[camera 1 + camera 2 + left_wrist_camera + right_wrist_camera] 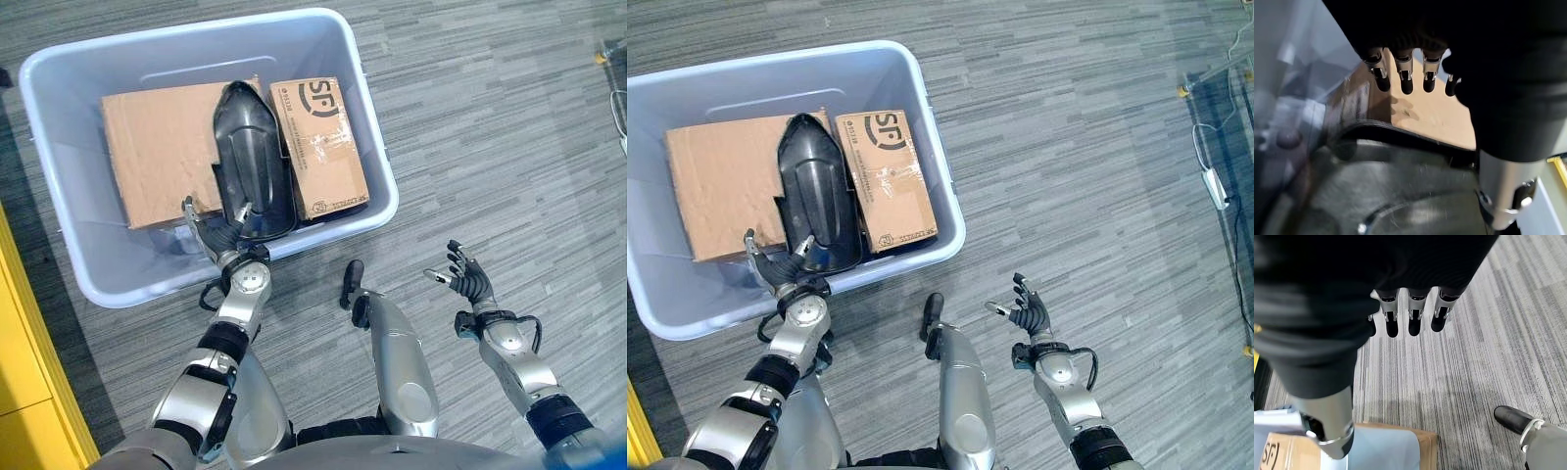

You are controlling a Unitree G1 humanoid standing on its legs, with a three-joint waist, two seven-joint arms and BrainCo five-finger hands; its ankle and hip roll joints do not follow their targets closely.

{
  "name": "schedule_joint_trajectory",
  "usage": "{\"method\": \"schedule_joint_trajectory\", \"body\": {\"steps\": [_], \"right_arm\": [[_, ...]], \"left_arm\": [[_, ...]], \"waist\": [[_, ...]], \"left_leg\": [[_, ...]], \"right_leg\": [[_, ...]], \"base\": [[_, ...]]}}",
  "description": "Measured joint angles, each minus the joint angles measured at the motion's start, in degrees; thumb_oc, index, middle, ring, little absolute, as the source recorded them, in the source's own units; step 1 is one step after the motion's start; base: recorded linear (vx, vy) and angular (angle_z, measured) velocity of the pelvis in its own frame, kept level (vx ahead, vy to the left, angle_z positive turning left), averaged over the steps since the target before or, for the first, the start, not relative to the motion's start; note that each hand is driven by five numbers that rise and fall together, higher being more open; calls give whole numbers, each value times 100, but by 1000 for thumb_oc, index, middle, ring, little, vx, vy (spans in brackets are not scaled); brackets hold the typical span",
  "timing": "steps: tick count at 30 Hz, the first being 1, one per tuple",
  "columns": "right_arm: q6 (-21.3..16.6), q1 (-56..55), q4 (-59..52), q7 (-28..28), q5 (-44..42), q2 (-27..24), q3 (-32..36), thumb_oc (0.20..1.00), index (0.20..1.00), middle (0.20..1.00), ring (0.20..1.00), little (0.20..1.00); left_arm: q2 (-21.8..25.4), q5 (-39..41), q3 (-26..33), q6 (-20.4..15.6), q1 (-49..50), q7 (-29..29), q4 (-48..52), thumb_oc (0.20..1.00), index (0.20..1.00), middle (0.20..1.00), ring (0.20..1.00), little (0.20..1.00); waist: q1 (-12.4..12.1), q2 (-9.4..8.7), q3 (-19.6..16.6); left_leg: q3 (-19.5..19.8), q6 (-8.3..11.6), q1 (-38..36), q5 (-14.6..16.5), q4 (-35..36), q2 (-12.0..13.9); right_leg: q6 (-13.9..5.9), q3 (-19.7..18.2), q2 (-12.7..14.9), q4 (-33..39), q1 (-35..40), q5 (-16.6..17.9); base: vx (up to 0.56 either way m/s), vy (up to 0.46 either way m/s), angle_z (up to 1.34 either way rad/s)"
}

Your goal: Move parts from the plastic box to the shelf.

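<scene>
A: Inside the pale blue plastic box [59, 245] on the grey striped carpet [490, 147], left eye view: we log one glossy black moulded shell part [251, 162] lying across a closed brown cardboard box [157, 147], with a taped printed cardboard carton [318, 147] just beside it. We judge nothing moved yet; every part we can see sits in the box.

B: Left hand [211, 233]?

A: At the box's near wall, fingers spread and straight, tips by the shell's near end. Touching or just short, we cannot tell. It grips nothing.

B: Right eye view?

A: Same layout. Right hand [1027, 311] hangs over bare carpet, well apart from the box, fingers relaxed, nothing in it.

B: Left wrist view?

A: Fingers [1406, 81] extended above the brown cardboard box, the shell's dark rim [1400, 134] beneath. Released, not clenched.

B: Right wrist view?

A: Fingers [1414, 320] straight over carpet; a corner of the box with cardboard in it at the frame's edge.

B: Obstacles?

A: We judge the near wall and the carton crowd the shell, so lifting needs clearance. A yellow panel [24, 362] stands at the robot's left; whether it is the shelf, we cannot tell. Grasp, carry and placing all remain.
</scene>
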State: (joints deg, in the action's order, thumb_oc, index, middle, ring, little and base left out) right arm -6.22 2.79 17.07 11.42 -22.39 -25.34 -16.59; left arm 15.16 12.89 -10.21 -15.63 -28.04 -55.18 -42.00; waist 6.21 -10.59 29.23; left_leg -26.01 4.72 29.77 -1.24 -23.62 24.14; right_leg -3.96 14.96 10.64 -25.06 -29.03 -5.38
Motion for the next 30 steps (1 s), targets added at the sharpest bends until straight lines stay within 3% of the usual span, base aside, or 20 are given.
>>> {"method": "schedule_joint_trajectory", "body": {"steps": [10,16,25,30], "right_arm": [[65,34,-34,-2,-31,-17,-97,1000,1000,1000,1000,1000],[97,173,-26,1,-55,-45,-215,1000,1000,1000,1000,1000],[140,197,-21,28,-111,-43,-357,1000,1000,1000,1000,1000],[138,212,-9,113,-150,-41,-440,1000,1000,1000,1000,1000]], "left_arm": [[311,-109,-65,179,-682,7,-6,1000,1000,1000,1000,1000],[355,20,-47,794,-923,23,-483,1000,1000,1000,1000,1000],[380,235,141,842,-1055,-603,-903,1000,1000,1000,1000,1000],[348,220,177,989,-1015,-602,-892,1000,1000,1000,1000,1000]], "waist": [[208,0,0],[236,-6,-4],[223,-6,-4],[186,-6,-4]], "left_leg": [[13,16,36,53,-136,97],[12,25,266,50,-178,163],[62,6,304,35,-185,175],[124,22,341,16,-146,145]], "right_leg": [[16,-2,-58,-84,-21,-16],[48,-6,-76,-115,-279,-18],[53,23,-116,-154,-276,-25],[62,89,-59,-153,-279,-69]], "base": [[4,3,-2],[0,-1,-1],[-1,-13,1],[-9,-15,6]]}}
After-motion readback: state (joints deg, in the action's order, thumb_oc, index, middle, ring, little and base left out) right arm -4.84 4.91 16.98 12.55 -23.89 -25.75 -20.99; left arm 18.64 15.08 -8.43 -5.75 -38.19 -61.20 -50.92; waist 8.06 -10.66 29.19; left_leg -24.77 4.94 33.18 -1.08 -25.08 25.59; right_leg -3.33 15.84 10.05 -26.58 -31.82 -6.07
